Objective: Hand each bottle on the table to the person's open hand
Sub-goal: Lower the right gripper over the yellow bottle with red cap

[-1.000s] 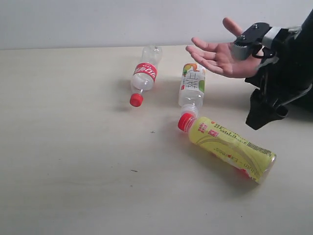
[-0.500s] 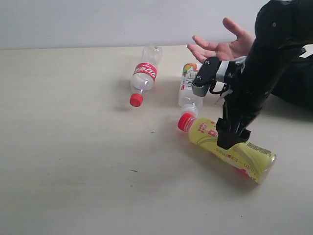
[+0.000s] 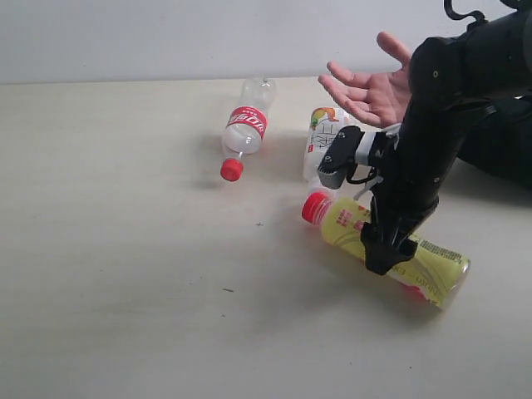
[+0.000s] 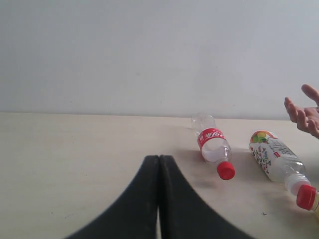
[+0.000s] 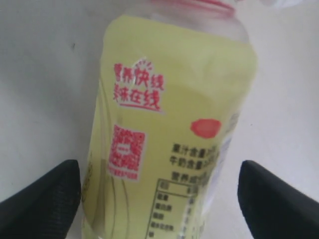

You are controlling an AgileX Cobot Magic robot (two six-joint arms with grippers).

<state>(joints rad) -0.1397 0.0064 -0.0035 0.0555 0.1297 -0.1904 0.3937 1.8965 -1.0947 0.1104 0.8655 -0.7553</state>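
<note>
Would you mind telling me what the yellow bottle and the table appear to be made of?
The yellow bottle looks like glossy, translucent plastic: its printed wrap has a soft sheen and the body glows where light falls on it. The table seems a smooth matte laminate or painted board, pale beige without reflections; which one is unclear.

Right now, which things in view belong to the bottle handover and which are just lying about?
Job: yellow bottle, red-labelled bottle, green-orange-labelled bottle, open hand, table, right pincer open astride the yellow bottle.
Not the job: left pincer, shut, off to one side; back wall; dark specks.
</note>
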